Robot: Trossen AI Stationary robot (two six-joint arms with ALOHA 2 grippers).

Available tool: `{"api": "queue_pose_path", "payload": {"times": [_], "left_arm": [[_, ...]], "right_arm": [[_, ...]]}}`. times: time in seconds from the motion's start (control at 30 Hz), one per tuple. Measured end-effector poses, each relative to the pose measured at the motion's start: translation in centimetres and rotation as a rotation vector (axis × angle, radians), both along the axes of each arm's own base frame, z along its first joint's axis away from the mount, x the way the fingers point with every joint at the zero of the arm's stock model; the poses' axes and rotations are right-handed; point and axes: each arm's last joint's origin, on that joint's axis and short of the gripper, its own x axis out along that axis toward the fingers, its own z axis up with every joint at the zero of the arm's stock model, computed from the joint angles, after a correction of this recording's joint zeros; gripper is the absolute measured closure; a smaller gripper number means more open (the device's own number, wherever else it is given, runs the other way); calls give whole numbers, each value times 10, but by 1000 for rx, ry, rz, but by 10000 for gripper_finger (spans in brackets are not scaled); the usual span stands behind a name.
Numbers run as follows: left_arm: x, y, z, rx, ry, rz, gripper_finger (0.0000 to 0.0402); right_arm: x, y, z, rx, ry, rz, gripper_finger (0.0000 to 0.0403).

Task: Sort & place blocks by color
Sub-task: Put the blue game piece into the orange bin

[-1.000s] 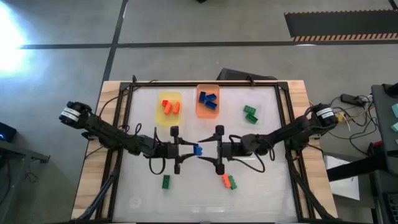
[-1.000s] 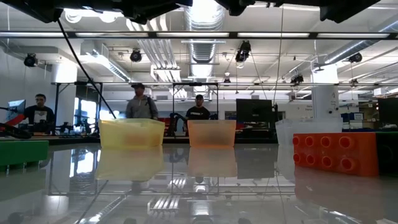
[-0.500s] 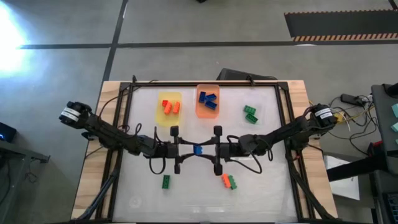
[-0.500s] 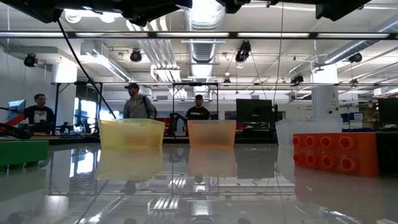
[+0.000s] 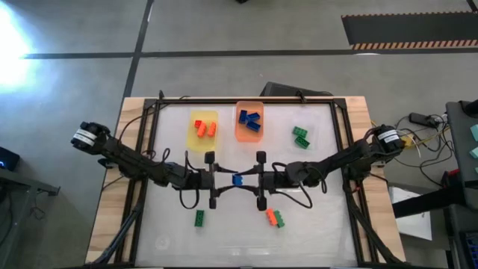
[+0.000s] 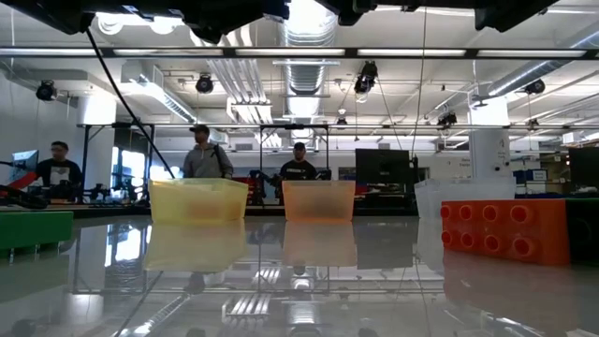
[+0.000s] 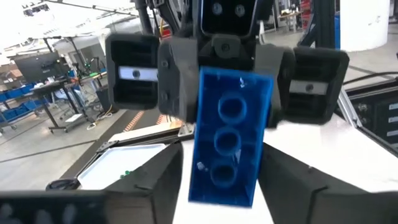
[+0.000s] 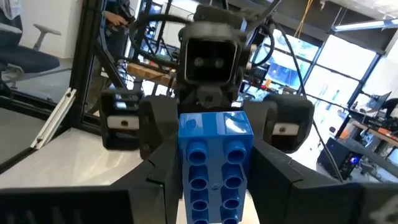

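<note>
A blue block (image 5: 237,179) hangs in mid-air over the table's middle, between my two grippers, which face each other level. My right gripper (image 5: 247,179) comes from the right and is shut on the block (image 8: 214,168), whose studded face looks toward its camera. My left gripper (image 5: 228,180) comes from the left. Its fingers stand on either side of the block (image 7: 230,143), whose hollow underside faces it, with a thin gap on each side. A green block (image 5: 200,217) and an orange and green pair (image 5: 273,217) lie on the table nearer the front. My right gripper pinches the blue block's two long side walls (image 8: 184,180) between its two fingers (image 8: 158,180). The fingers come in level from the table's right. The block is lifted clear of the table, standing on end and slightly tilted.
At the back stand a yellow tray (image 5: 202,138) with orange blocks, an orange tray (image 5: 249,135) with blue blocks and a clear tray (image 5: 308,127) with green blocks. A black frame (image 5: 246,98) rims the table. People stand in the room beyond.
My right gripper's fingers have shut on the blue block, which has stayed in place between the two grippers.
</note>
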Motion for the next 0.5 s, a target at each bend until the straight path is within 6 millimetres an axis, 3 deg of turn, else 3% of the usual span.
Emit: {"api": "queue_pose_path", "payload": {"times": [0.27, 0.5], "left_arm": [[0, 0, -1, 90, 22, 4, 139], [-7, 7, 4, 216, 70, 144, 125]], "right_arm": [[0, -3, -3, 6, 49, -90, 270], [-10, -15, 1, 3, 155, -350, 267]]}}
